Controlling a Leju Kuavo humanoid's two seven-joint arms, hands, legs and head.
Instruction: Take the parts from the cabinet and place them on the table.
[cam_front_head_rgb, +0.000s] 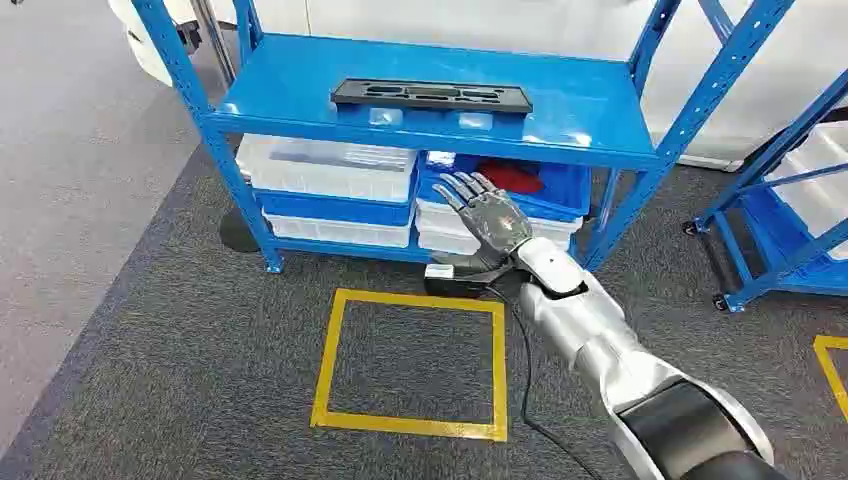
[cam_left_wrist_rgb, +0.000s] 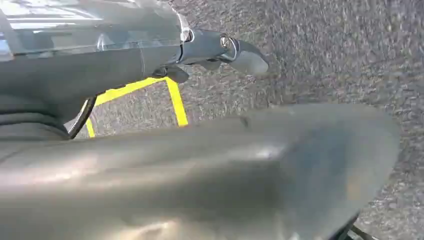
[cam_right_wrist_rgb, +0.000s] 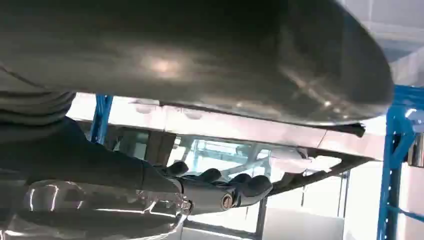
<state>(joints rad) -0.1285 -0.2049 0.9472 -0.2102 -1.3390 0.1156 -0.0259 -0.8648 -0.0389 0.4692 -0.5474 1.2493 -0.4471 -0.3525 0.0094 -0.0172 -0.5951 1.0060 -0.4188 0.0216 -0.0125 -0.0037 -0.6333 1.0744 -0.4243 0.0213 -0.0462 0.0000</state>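
Your biggest item is the blue shelf rack (cam_front_head_rgb: 420, 105): the black part (cam_front_head_rgb: 431, 96) lies flat on its top shelf, a long slotted strip near the front edge, untouched. Under that shelf sit white bins (cam_front_head_rgb: 330, 170) and a blue bin (cam_front_head_rgb: 560, 190) with something red (cam_front_head_rgb: 510, 177) in it; can't tell if that's also a part. On the carpet in front there's a yellow taped square (cam_front_head_rgb: 410, 360) and a black cable (cam_front_head_rgb: 530, 390) running past it. Your right hand (cam_front_head_rgb: 490, 215) is raised in front of the lower shelf, below the top shelf edge, fingers (cam_front_head_rgb: 470, 188) spread and holding nothing. Left hand (cam_left_wrist_rgb: 220, 50) hangs over the carpet, thumb sticking out; whether it's open or curled I can't tell, though nothing shows in it. Risks, as I read it: the hand is below the part, so lifting straight up may catch the shelf lip; the part is thin and flat, so fingers may slide it backward instead of gripping; and the cable is a snag hazard if you step.
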